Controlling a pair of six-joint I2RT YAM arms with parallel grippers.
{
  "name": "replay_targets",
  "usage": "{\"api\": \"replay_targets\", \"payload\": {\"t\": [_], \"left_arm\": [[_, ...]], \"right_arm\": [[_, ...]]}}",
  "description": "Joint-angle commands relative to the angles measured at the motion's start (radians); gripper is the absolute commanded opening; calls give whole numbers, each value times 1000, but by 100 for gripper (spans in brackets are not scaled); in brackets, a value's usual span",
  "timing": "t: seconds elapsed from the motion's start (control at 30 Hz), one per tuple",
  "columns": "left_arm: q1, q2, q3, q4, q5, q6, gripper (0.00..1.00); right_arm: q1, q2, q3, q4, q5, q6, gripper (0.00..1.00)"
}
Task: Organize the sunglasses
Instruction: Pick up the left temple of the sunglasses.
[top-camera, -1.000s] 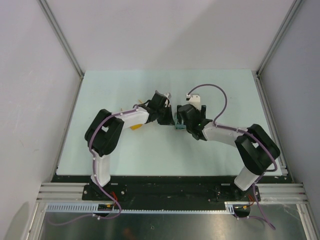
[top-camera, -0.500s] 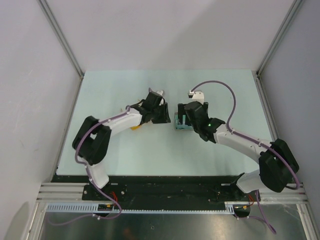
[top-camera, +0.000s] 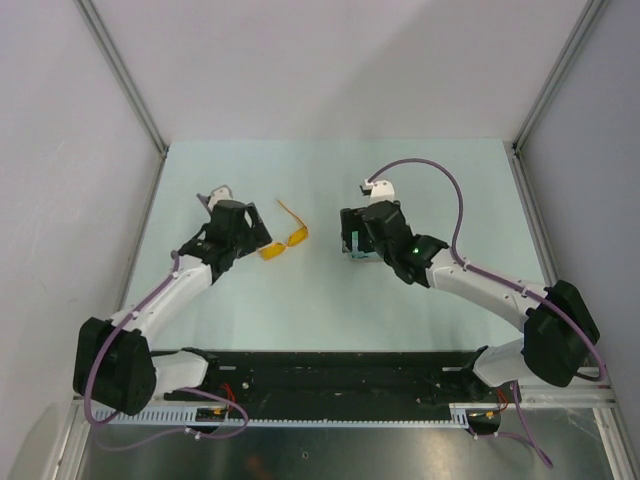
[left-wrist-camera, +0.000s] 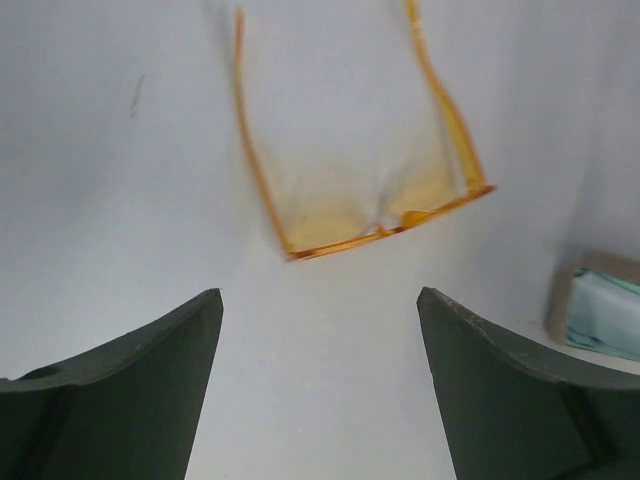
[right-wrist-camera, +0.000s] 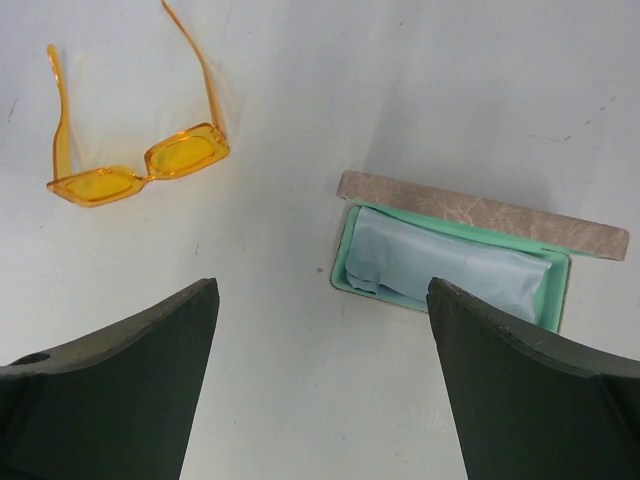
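Note:
The sunglasses (top-camera: 287, 239) lie on the table with orange-yellow lenses and both thin arms spread open; they also show in the left wrist view (left-wrist-camera: 372, 222) and the right wrist view (right-wrist-camera: 140, 171). My left gripper (top-camera: 257, 234) stands open just left of them, nothing between its fingers (left-wrist-camera: 320, 300). The speckled case (right-wrist-camera: 480, 213) lies open, showing its teal lining, with the folded light blue cloth (right-wrist-camera: 455, 265) inside. My right gripper (right-wrist-camera: 320, 290) hovers open over the table beside the case, holding nothing. In the top view it (top-camera: 352, 236) hides most of the case.
The case's corner (left-wrist-camera: 598, 310) shows at the right edge of the left wrist view. Pale green tabletop (top-camera: 420, 180) stretches behind both arms, bounded by metal frame rails (top-camera: 530, 200) on each side and a black base strip at the front.
My left gripper has opened and drawn back to the left, leaving the sunglasses lying on the table. The right gripper shifted slightly left over the case, still open.

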Motion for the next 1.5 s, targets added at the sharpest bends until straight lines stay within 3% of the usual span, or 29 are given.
{"api": "replay_targets", "payload": {"t": [0.0,0.2,0.4,0.63,0.87,1.1,1.27,1.47], "left_arm": [[25,23,-27,-20,-92,-76,85],[101,176,31,-25,-30,-93,84],[128,360,148,-21,47,-100,70],[128,436,217,-17,49,-94,69],[128,468,185,-17,37,-108,66],[128,483,173,-15,41,-105,46],[128,486,163,-15,52,-100,42],[128,502,154,-17,52,-97,25]], "right_arm": [[19,-3,49,5,-20,1,90],[31,-39,50,-71,-19,48,89],[42,-64,50,-111,-10,53,89],[43,-72,50,-141,-2,58,88],[39,-70,50,-144,6,53,88],[33,-67,50,-147,3,53,88],[33,-72,50,-150,16,61,88],[33,-86,50,-150,22,59,87]]}}
